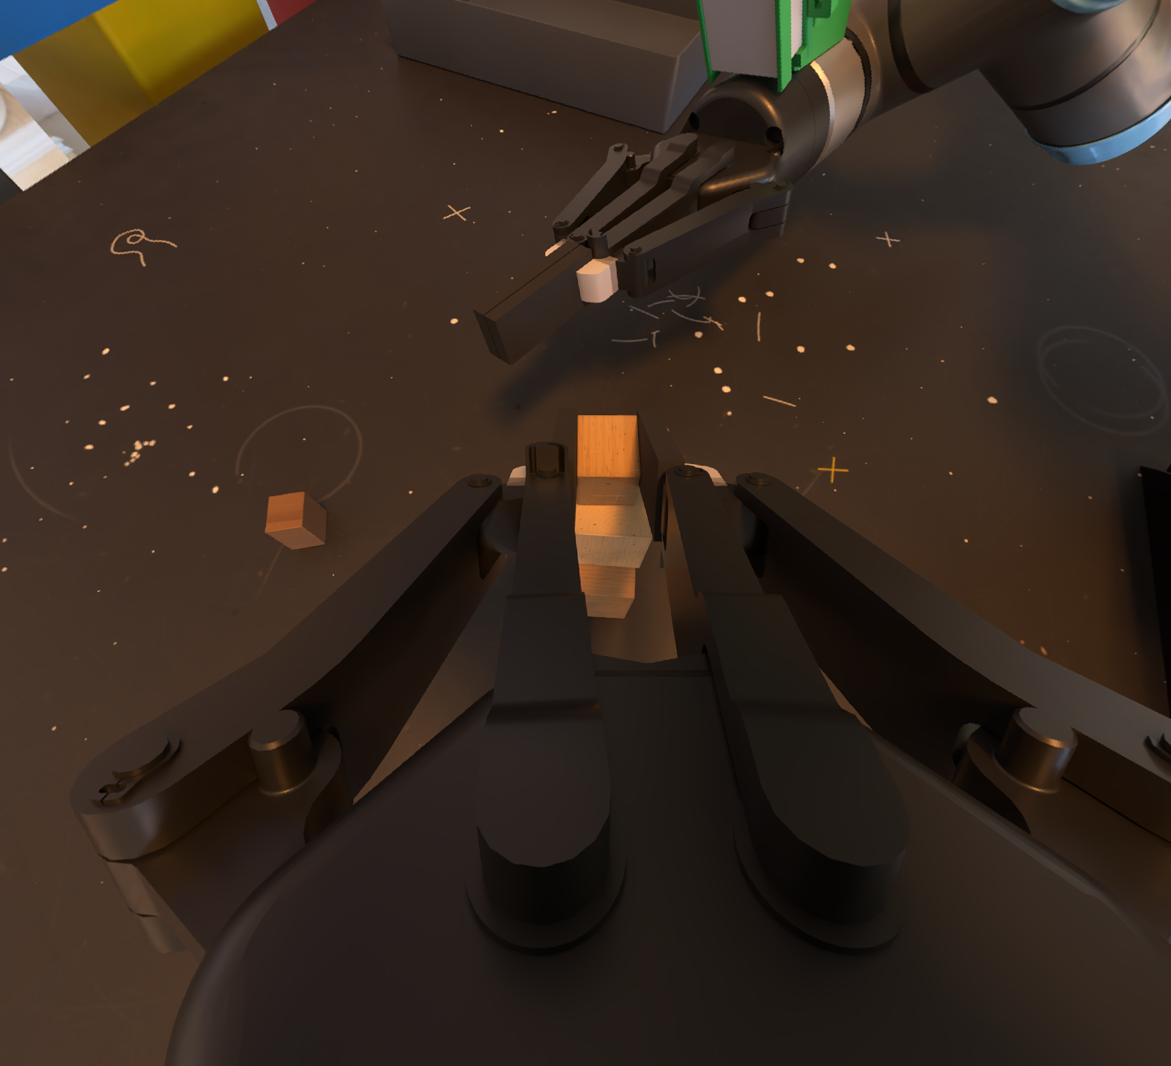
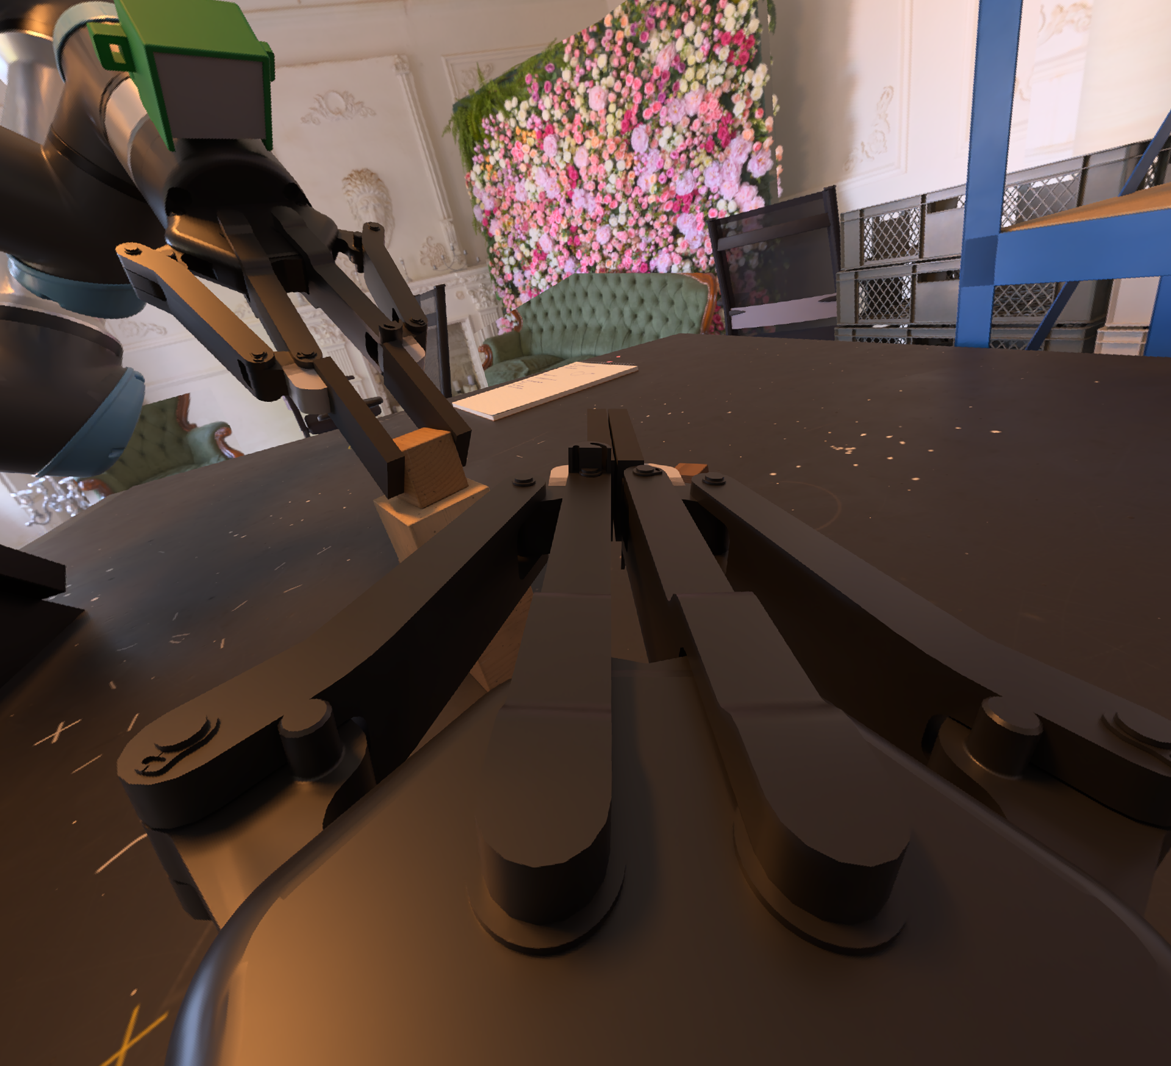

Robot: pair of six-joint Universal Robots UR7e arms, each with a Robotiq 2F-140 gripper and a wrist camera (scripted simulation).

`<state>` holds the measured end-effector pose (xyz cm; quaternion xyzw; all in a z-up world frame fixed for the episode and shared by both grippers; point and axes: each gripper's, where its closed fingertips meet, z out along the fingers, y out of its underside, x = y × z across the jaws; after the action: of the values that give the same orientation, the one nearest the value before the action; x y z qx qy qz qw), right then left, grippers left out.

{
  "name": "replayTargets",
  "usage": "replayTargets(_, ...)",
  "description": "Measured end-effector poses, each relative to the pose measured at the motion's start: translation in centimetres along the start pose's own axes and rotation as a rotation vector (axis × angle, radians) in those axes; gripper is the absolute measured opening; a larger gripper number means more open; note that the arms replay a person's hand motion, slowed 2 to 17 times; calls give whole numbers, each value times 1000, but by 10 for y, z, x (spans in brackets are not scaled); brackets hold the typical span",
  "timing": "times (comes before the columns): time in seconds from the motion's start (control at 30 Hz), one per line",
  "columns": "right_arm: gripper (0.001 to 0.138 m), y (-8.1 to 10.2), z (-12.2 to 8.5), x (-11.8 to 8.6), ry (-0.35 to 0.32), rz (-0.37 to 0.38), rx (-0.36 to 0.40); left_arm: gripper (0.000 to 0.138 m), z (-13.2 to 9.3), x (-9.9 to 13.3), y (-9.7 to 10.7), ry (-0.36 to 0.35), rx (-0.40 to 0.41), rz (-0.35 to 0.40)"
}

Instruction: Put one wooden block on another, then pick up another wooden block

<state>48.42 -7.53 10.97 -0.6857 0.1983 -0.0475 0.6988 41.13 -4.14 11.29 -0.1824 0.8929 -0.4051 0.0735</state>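
Observation:
My left gripper [image 1: 602,456] is shut on a wooden block [image 1: 607,445]. That block rests on a paler wooden block [image 1: 613,535], and another wooden piece [image 1: 605,592] shows beneath. In the right wrist view the left gripper [image 2: 426,459] grips the same block [image 2: 437,468] on top of the pale block [image 2: 421,519]. A small brown block [image 1: 294,519] lies alone on the dark table to the left; its edge peeks out behind my right gripper's fingers [image 2: 691,469]. My right gripper [image 2: 608,427] is shut and empty. It hovers low beyond the stack [image 1: 494,335].
A grey open bin [image 1: 538,22] stands at the far edge of the table. A white pad [image 2: 545,389] lies on the far side. A dark object [image 1: 1156,529] sits at the right edge. Blue shelving [image 2: 995,148] stands beyond the table.

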Motion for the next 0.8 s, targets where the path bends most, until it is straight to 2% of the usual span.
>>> replayTargets(0.8, 1, 0, 0, 0, -1, 1, -1, 25, 0, -1, 0, -5, 2, -3)
